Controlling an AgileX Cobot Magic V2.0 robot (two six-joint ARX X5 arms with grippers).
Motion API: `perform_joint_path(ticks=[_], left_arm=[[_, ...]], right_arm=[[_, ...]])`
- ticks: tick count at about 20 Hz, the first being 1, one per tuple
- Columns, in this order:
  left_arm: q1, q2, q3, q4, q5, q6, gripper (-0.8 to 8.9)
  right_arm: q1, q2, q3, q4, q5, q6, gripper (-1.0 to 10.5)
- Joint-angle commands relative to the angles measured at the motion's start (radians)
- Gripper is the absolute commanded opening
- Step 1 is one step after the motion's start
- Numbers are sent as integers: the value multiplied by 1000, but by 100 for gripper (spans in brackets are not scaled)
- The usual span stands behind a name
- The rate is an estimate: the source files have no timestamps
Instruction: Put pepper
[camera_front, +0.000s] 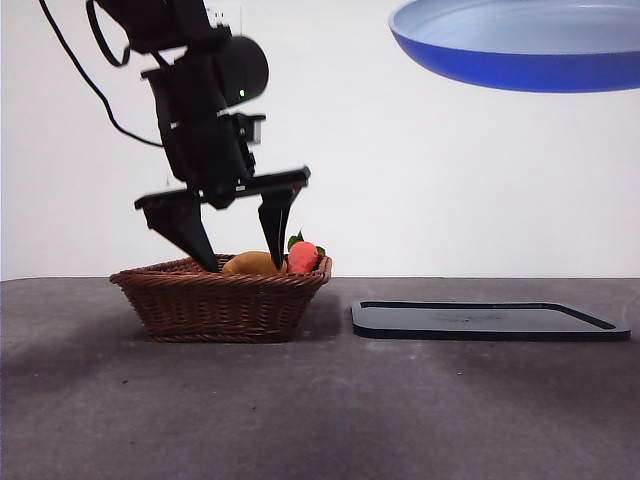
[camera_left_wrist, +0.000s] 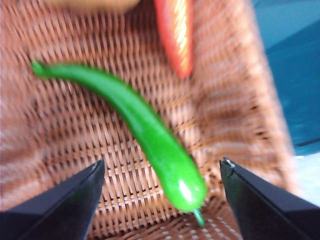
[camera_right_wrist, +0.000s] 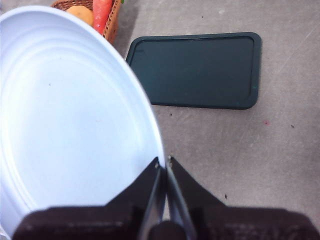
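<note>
Counter (camera_front: 320, 420) fills the lower half of the front view, bare and grey in the foreground. Farther back, at centre left, sits a wicker basket (camera_front: 215, 300); at centre right lies a flat dark tray (camera_front: 480, 320). The left gripper (camera_front: 235, 235) reaches down into the basket, jaws spread wide and holding nothing. The pepper (camera_left_wrist: 145, 130) lies on the basket floor between those jaws, beside a red-orange fruit (camera_front: 303, 256) and a yellow-orange one (camera_front: 250, 263). At upper right the right gripper (camera_right_wrist: 164, 167), jaws pressed together, pinches the rim of a blue plate (camera_front: 520, 45) held in the air.
</note>
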Motion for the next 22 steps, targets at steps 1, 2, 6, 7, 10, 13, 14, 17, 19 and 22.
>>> perform_joint_path(ticks=[1, 2, 6, 7, 10, 13, 14, 17, 19, 22], left_arm=[[-10, 48, 19, 16, -7, -27, 402], [-10, 59, 19, 25, -13, -26, 402], [-14, 82, 19, 50, -35, -26, 402], [-14, 90, 19, 49, -35, -26, 402], [-16, 104, 19, 47, -39, -26, 401], [-17, 104, 19, 43, -57, -26, 400], [-17, 105, 19, 41, -57, -26, 392], [-19, 106, 19, 42, -55, -26, 262], [-22, 106, 19, 37, -52, -26, 185], [-23, 106, 19, 30, -52, -27, 119]], right_arm=[[1, -2, 15, 3, -4, 0, 2], [1, -3, 15, -3, -3, -6, 2], [1, -4, 15, -5, -5, -9, 2], [1, -4, 15, -5, -5, -13, 2], [1, -4, 15, -5, -5, -16, 2], [1, -4, 15, -5, -5, -21, 2], [1, -4, 15, -5, -5, -23, 2], [1, -4, 15, -5, -5, -24, 2], [1, -3, 15, -5, -5, -24, 2], [1, -3, 15, -5, -5, -31, 2]])
